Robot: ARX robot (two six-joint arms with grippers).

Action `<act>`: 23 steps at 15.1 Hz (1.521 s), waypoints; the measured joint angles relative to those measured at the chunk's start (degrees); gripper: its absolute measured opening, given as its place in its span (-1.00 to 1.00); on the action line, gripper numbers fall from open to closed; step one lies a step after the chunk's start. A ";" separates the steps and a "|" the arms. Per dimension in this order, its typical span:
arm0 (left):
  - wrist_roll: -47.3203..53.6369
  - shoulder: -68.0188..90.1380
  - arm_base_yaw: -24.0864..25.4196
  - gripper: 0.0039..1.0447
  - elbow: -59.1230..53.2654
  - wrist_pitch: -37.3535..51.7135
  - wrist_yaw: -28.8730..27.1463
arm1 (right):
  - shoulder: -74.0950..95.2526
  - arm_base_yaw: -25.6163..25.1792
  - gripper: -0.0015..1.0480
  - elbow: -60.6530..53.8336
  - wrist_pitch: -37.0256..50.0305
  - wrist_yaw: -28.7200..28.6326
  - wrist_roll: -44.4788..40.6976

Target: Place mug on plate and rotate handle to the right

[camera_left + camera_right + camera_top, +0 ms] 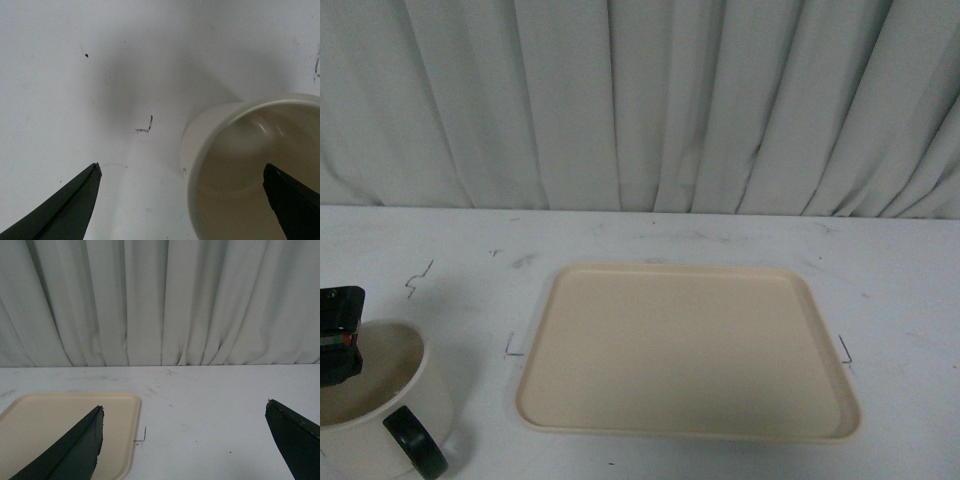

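Note:
The cream-white mug (pixel 380 405) stands on the table at the near left, its black handle (pixel 416 443) pointing toward me and a little right. Its printed face does not show. The beige plate (pixel 685 350) lies empty in the middle, to the right of the mug. My left gripper (pixel 182 172) is open and straddles the wall of the mug (pixel 225 150), one finger above the inside and the other above the table. In the front view only a black part of the left gripper (pixel 340 340) shows over the mug's rim. My right gripper (pixel 184 410) is open above bare table beside the plate (pixel 50 425).
The white table (pixel 470 260) carries small pen marks, among them corner marks (pixel 512 348) at the plate's left side. A pale pleated curtain (pixel 640 100) closes off the back of the table.

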 joint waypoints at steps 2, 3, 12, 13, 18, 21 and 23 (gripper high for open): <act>-0.15 1.77 0.31 0.88 0.39 0.13 0.37 | 0.00 0.00 0.87 0.00 0.00 -0.02 -0.02; 0.33 2.82 0.35 0.83 0.46 0.33 0.87 | 0.00 0.00 0.87 0.00 -0.02 0.00 0.00; 1.05 2.40 0.63 -0.89 1.07 -3.50 1.66 | 0.00 0.00 0.87 0.00 -0.02 0.00 0.00; 1.36 1.49 0.59 -0.96 1.60 -4.68 1.01 | 0.00 0.00 0.87 0.00 -0.02 -0.02 -0.02; 2.73 1.44 -9.97 -0.96 15.78 -8.04 -0.13 | 0.00 0.00 0.87 0.00 0.00 -0.02 0.00; 2.91 9.25 -17.64 -0.96 24.74 -8.94 0.15 | 0.00 0.00 0.87 0.00 -0.02 -0.02 -0.02; 3.21 13.62 -21.35 -0.96 29.18 -10.14 0.17 | 0.00 -0.02 0.87 0.00 0.00 0.00 0.00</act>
